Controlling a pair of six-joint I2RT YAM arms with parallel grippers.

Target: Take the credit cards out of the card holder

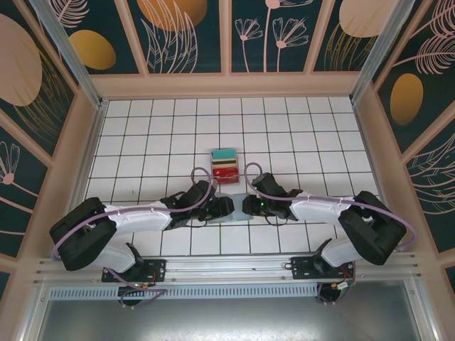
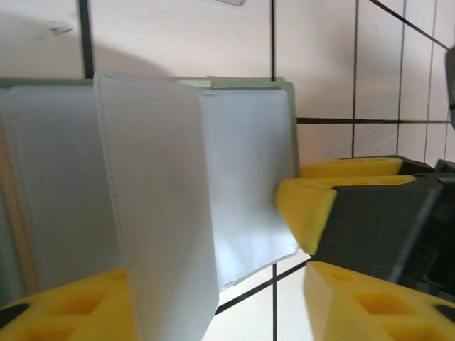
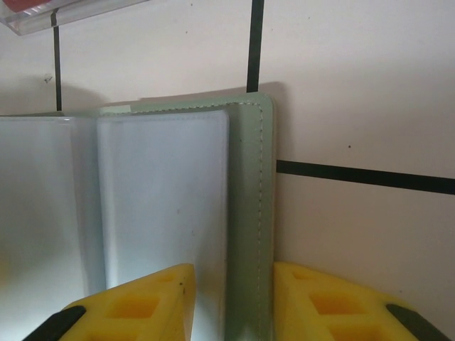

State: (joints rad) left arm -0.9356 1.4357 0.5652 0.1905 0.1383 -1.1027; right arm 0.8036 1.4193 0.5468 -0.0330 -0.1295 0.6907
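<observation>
Card holder (image 3: 249, 213): lies open on the tiled surface (image 1: 156, 142), between my two pincers and nearer than the clear tray (image 3: 71, 15).
Left pincer (image 2: 213, 298): released, with its fingers wide apart and one translucent sleeve (image 2: 156, 213) standing up between them.
Right pincer (image 3: 234, 298): released, with its fingers astride the holder's green cover edge.

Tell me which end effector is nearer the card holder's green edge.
Right. The right end effector straddles that card holder edge; the left end effector sits over its clear sleeves.
</observation>
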